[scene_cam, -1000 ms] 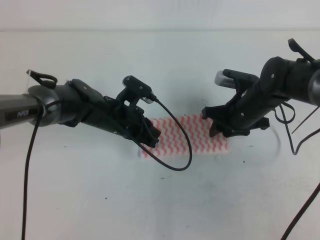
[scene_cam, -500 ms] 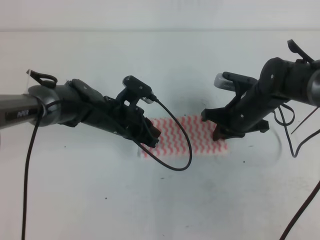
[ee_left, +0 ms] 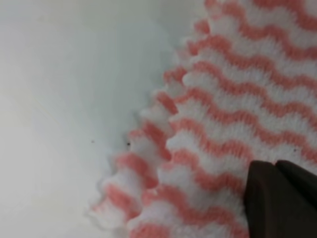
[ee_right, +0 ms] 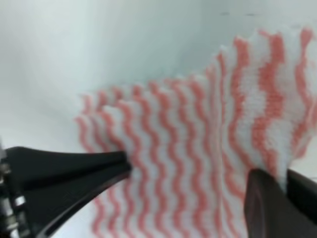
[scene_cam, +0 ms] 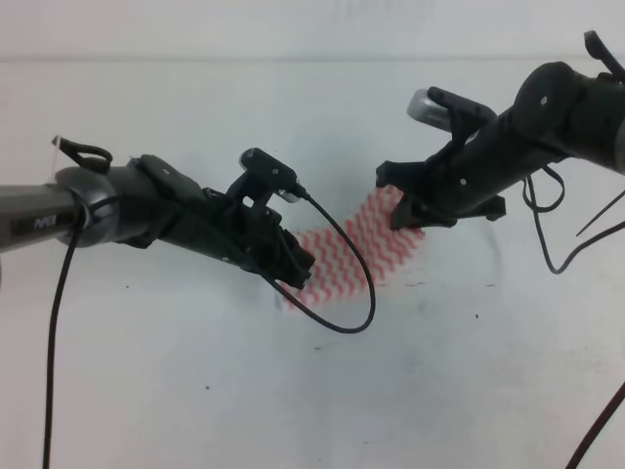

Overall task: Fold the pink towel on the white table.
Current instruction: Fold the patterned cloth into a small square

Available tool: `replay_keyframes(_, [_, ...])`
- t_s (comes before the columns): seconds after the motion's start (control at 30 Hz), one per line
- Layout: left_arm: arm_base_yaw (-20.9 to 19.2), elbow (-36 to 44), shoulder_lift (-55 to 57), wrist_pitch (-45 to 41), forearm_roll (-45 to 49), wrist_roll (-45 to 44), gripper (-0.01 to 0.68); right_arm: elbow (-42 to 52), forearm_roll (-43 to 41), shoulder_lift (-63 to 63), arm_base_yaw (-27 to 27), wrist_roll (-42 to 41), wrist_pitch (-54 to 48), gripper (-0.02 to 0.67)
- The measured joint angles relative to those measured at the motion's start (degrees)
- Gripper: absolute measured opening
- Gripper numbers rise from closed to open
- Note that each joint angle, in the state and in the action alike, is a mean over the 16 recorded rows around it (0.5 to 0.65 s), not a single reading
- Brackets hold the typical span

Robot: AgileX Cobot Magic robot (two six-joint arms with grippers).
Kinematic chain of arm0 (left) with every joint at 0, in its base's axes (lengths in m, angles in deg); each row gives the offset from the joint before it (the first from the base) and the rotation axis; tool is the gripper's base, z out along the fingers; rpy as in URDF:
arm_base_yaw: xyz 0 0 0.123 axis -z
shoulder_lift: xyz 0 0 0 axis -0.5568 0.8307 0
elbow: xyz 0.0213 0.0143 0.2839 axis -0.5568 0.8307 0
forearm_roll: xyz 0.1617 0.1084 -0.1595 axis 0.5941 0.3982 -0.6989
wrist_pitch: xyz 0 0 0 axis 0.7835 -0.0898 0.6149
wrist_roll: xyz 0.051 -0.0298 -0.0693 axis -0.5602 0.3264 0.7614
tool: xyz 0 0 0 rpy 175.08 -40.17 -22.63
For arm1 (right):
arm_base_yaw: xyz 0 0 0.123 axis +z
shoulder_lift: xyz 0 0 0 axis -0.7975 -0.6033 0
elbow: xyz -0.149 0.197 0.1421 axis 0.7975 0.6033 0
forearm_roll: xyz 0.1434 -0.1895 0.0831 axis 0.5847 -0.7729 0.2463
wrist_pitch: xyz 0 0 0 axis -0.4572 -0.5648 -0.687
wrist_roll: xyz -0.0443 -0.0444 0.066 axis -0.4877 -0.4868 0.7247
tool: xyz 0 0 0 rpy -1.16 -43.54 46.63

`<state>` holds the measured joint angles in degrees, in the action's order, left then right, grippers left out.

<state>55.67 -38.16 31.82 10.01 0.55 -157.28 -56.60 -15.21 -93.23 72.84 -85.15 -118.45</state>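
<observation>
The pink towel (scene_cam: 354,249) is a zigzag-striped cloth on the white table (scene_cam: 195,391), lying between my two arms. My right gripper (scene_cam: 406,209) is shut on its right end and holds that end raised and drawn leftward, so the cloth slopes down to the left. In the right wrist view the raised cloth (ee_right: 198,148) is held between the shut fingers (ee_right: 270,196). My left gripper (scene_cam: 299,270) sits low on the towel's left end, shut on the cloth. The left wrist view shows its fingertips (ee_left: 277,193) together on the striped, layered towel (ee_left: 223,114).
A black cable (scene_cam: 356,293) loops from the left wrist over the towel's near edge. More cables (scene_cam: 552,254) hang by the right arm. In the right wrist view the left gripper (ee_right: 64,173) points in from the left. Small dark specks (scene_cam: 207,388) mark the table.
My right gripper has lifted the towel's right end off the table and carried it up and to the left, shortening the cloth's flat part. The left arm has stayed put.
</observation>
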Motion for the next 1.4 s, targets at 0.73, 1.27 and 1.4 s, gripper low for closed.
replay_keyframes(0.73, [0.0,-0.1,-0.4,-0.5,0.2,-0.4,0.000,-0.7,6.1,-1.4,3.4,-3.2,1.6,-0.015])
replay_keyframes(1.27, [-4.6,0.0,-5.2,-11.5,3.7,0.4,0.000,-0.7,5.9,-1.8,3.4,-3.6,1.7,-0.010])
replay_keyframes(1.4, [-5.9,0.0,-4.3,-14.3,2.8,0.5,0.000,-0.7,5.9,-1.9,3.4,-3.9,1.8,-0.010])
